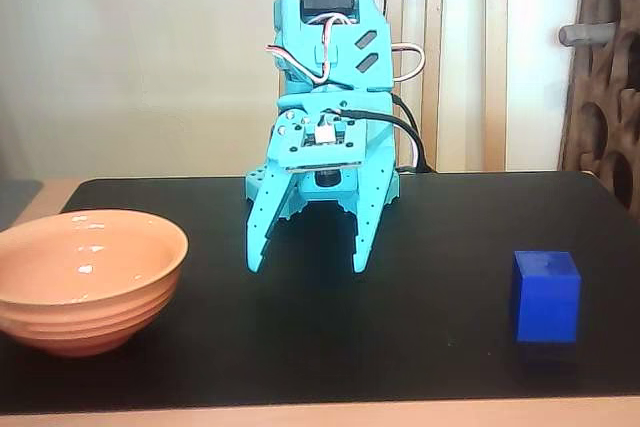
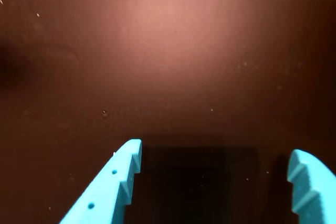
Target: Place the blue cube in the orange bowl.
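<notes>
Taking the gripper (image 1: 308,269) as landmark in the fixed view: it hangs tips-down over the middle of the table (image 1: 420,347). The bowl (image 1: 85,282) sits on the table to its left and nearer the camera, the cube (image 1: 545,295) to its right, likewise nearer.

No text, label, brand, number or sign can be read in either the fixed view or the wrist view.
</notes>
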